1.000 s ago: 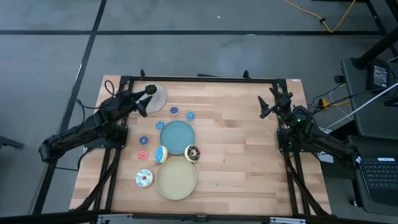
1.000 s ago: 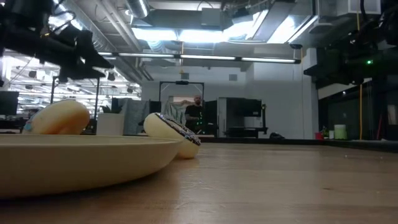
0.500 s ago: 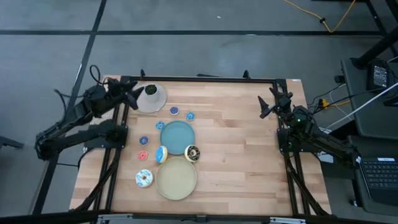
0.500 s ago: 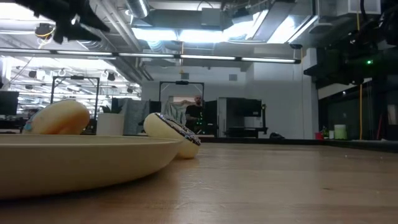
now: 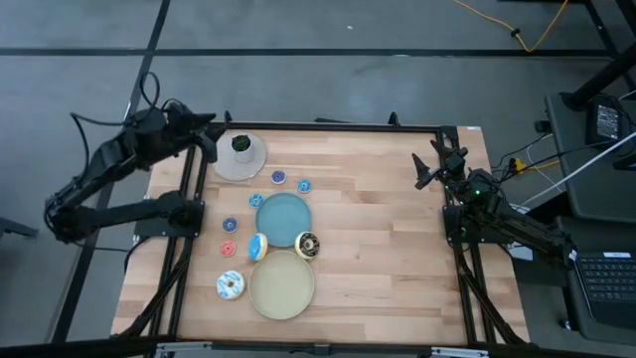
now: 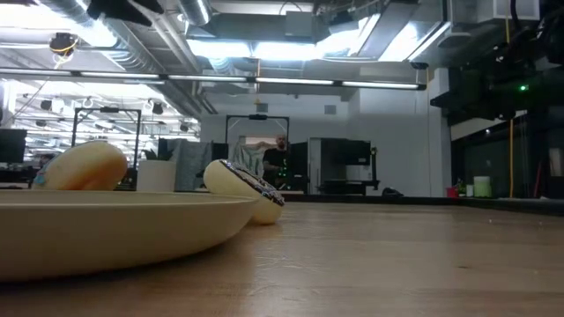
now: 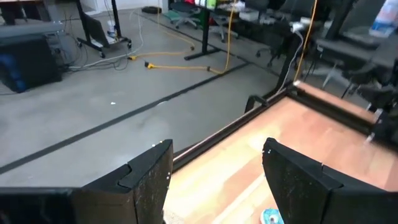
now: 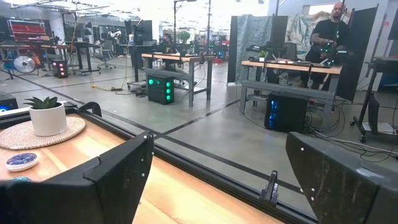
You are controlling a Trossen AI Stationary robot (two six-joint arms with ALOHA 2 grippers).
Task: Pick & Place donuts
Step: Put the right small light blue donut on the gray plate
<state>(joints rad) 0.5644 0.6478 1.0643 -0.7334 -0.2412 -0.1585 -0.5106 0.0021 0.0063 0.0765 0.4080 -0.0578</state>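
Wooden table [image 5: 378, 249] holds unlabelled donuts [image 5: 257, 246]; both pincers, left [image 5: 207, 139] and right [image 5: 429, 164], gape empty.

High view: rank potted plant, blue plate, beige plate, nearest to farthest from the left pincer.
From the left pincer at the far left corner:
1. Potted plant, just beside it on its round mat.
2. Blue plate, mid-table.
3. Beige plate, near edge.

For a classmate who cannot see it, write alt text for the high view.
A wooden table seen from above holds a blue plate and a beige plate at its left, with small toy donuts scattered around them. The left gripper hangs open at the far-left corner beside a potted plant; the right gripper waits open at the right edge.
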